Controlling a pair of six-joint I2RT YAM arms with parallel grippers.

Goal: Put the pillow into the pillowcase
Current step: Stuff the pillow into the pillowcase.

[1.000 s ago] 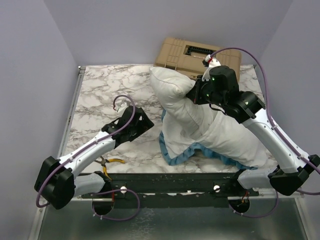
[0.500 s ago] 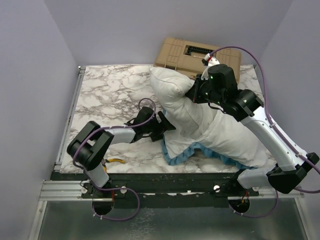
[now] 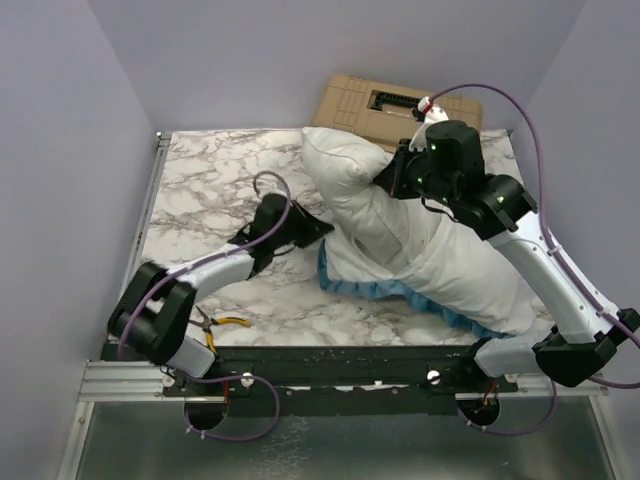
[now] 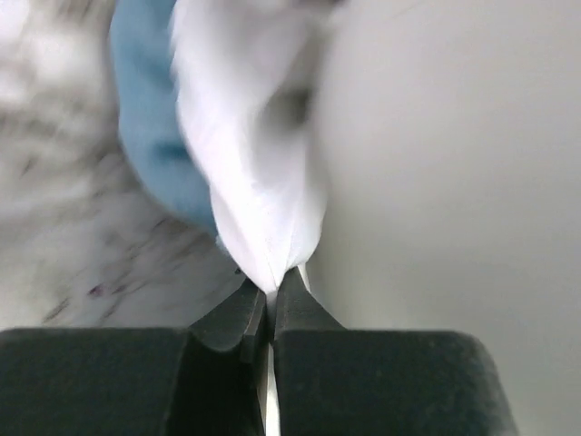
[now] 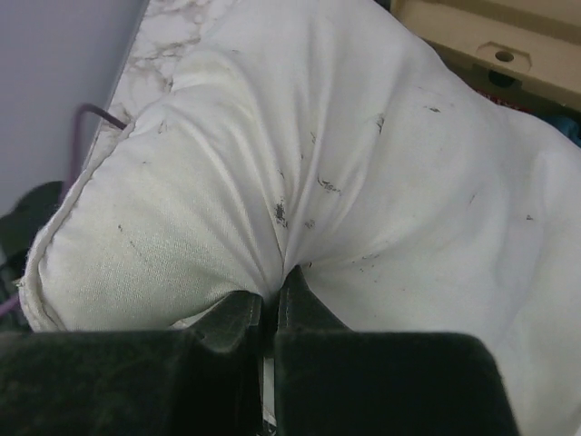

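A: Top view first. Left side?
B: The left gripper (image 3: 320,228) is clenched on the white edge of the pillowcase (image 3: 365,289). The case spreads away to the gripper's right, with its blue frill along the near side. The marble table (image 3: 210,180) is under it, and pliers (image 3: 228,322) lie back by that arm's base.
A: Right side?
B: The right gripper (image 3: 388,186) is pinched on the pillow (image 3: 340,168). The plump free end bulges past its fingertips. The rest runs back under the arm, and the case covers it. A tan box (image 3: 365,100) sits just behind the gripper.
A: Left wrist view?
B: It's blurry. The left gripper (image 4: 270,295) has its jaws together on a thin white fold of the pillowcase (image 4: 259,173). The fold stands straight ahead of the tips, with blue frill just to its left. The table (image 4: 64,245) is further left. The pale mass on the right I can't identify.
A: Right wrist view?
B: The right gripper (image 5: 272,292) is closed on a bunched crease of the pillow (image 5: 272,154). The speckled fabric puffs up ahead and to both sides of the tips. The tan box (image 5: 495,41) is ahead on the right, and a corner of the table (image 5: 172,27) shows ahead on the left.
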